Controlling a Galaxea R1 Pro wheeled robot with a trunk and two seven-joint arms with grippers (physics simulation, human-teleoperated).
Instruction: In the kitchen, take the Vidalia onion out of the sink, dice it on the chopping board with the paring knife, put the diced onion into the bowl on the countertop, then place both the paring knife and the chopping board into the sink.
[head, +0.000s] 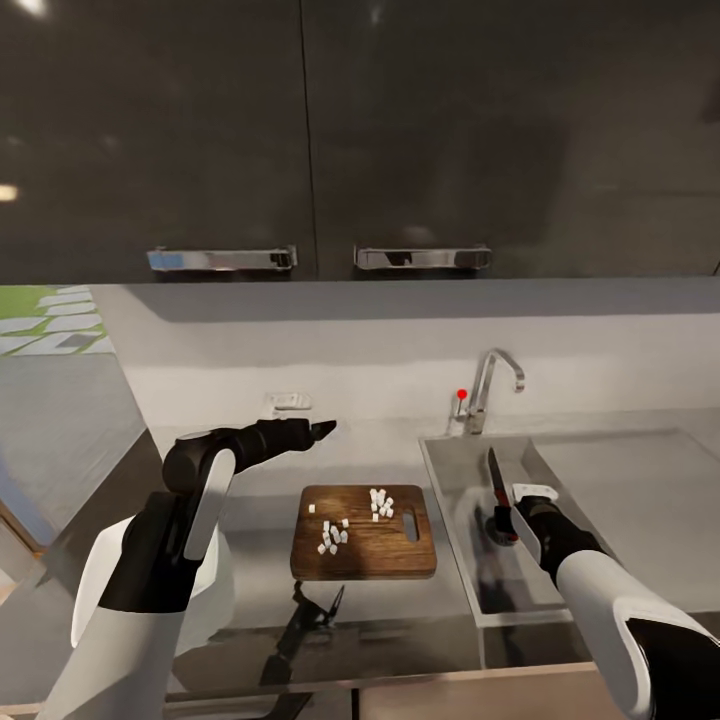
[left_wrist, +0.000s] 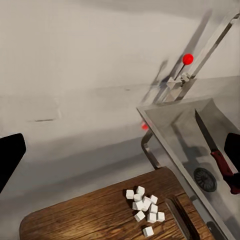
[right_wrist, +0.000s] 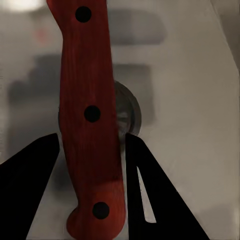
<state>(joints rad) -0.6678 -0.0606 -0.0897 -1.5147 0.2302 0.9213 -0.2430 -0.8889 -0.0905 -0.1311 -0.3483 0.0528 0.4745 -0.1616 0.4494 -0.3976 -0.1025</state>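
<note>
The countertop (head: 640, 500) ran across the lower half of the head view, with the sink (head: 455, 520) set into it right of centre and one chopping board (head: 362, 552) lying flat at lower centre, its handle slot toward the sink. The board looked stiff and fairly heavy; the slot end was probably the best place to grip it. Two loose clusters of diced onion (head: 381, 503) lay on it, small white cubes; light pieces, likely to scatter if the board tipped. One paring knife (head: 497, 492) sat over the basin, blade pointing toward the tap (head: 488, 385). The right gripper (right_wrist: 92, 145) had its fingers on both sides of the smooth red handle, open around it. The left gripper (head: 322, 430) hovered above the board at centre left, its jaws hard to read.
</note>
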